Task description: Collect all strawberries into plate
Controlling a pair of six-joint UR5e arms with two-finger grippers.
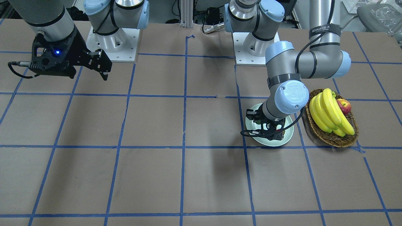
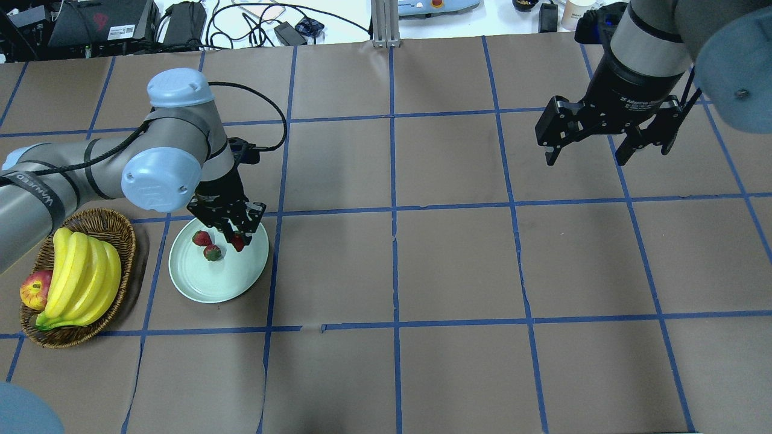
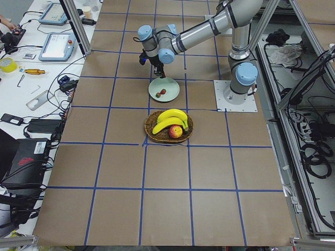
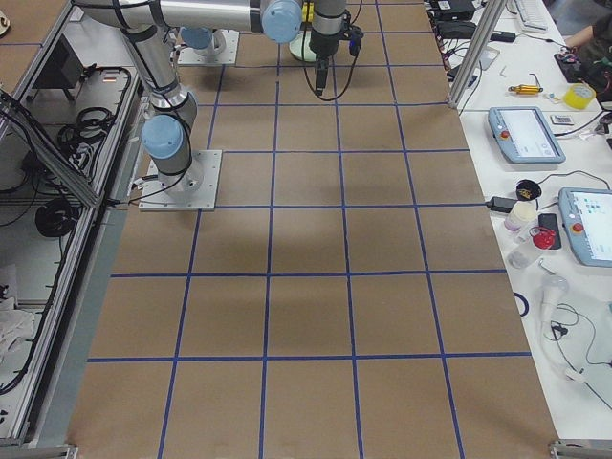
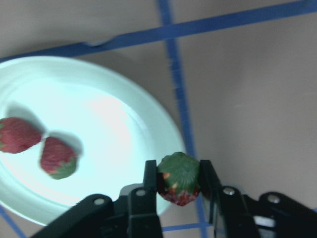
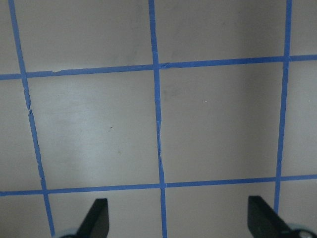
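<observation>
The pale mint-green plate [image 2: 205, 283] lies on the table's left part, next to the basket. Two strawberries [image 2: 202, 238] [image 2: 212, 252] lie on it, also seen in the left wrist view [image 5: 17, 135] [image 5: 58, 158]. My left gripper [image 2: 237, 240] is shut on a third strawberry [image 5: 179, 177], green cap facing the camera, held over the plate's rim [image 5: 163, 124]. In the front-facing view the left gripper [image 1: 270, 128] covers most of the plate [image 1: 256, 138]. My right gripper [image 2: 588, 154] is open and empty, high above bare table at the far right.
An oval wicker basket [image 2: 114, 226] with bananas [image 2: 78, 274] and a red-yellow apple [image 2: 35, 289] stands left of the plate. Blue tape lines grid the brown table. The robot bases [image 1: 113, 47] stand at the table's back edge.
</observation>
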